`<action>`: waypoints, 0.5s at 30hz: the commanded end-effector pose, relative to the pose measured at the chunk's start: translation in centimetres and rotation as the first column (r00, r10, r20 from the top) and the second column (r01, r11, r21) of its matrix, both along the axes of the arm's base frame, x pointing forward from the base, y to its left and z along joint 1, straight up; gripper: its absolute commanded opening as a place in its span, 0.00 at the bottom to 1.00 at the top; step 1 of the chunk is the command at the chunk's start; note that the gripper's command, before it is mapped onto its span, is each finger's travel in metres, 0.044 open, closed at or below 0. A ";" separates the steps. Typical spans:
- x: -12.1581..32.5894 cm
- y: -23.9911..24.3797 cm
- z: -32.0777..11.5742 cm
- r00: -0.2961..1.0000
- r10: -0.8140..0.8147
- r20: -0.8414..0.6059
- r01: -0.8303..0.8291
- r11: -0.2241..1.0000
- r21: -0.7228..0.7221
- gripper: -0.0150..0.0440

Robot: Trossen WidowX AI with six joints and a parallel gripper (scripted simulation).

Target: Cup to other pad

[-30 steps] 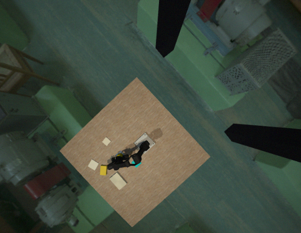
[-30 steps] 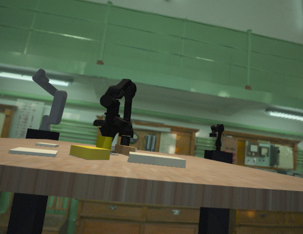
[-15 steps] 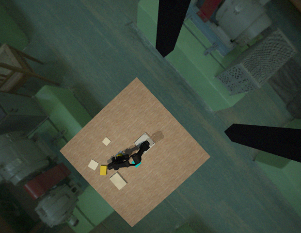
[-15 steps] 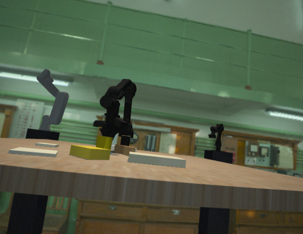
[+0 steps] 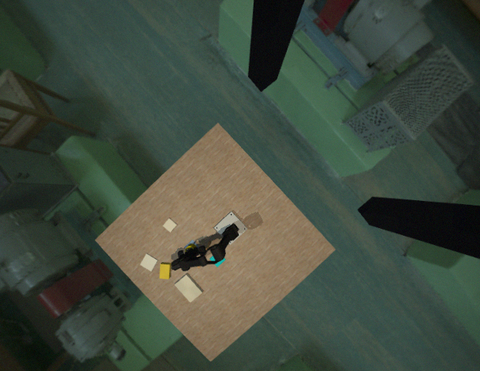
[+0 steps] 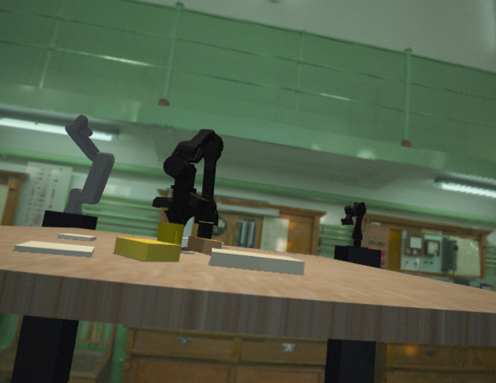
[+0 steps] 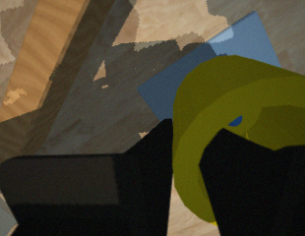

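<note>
The gripper [image 5: 190,251] [image 6: 180,220] [image 7: 182,126] is pinching the yellow cup's [image 5: 190,246] [image 6: 169,233] [image 7: 212,103] wall, its fingers standing only slightly apart!

Yellow block [image 5: 165,271] [image 6: 146,249]: near the gripper [image 5: 192,251] [image 6: 180,221] [image 7: 182,126], nearer the exterior camera. Large cream slab [image 5: 188,287] [image 6: 255,262]: below gripper, top view. Medium cream slab [image 5: 148,262] [image 6: 53,249], small cream slab [image 5: 170,224] [image 6: 76,237]: left of it, both views. Brown wood block [image 6: 204,244] [image 7: 44,54]: right of it, exterior.
</note>
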State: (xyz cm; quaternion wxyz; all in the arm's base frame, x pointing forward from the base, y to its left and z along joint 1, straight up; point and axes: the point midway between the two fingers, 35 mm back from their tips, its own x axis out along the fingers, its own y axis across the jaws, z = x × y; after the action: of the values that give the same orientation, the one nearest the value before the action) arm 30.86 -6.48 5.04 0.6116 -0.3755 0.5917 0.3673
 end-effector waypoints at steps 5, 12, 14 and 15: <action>0.1 0.0 1.5 1.000 0.001 0.000 -0.001 1.000 -0.001 0.25; 0.1 0.0 3.8 1.000 0.002 -0.001 -0.002 1.000 -0.003 0.25; 0.1 0.0 4.5 1.000 0.002 -0.001 -0.002 1.000 -0.003 0.25; 0.1 0.0 4.8 1.000 0.002 -0.001 -0.002 1.000 -0.004 0.25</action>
State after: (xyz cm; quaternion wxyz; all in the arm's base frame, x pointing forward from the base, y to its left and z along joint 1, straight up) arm 30.91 -6.45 8.66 0.6102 -0.3748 0.5925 0.3688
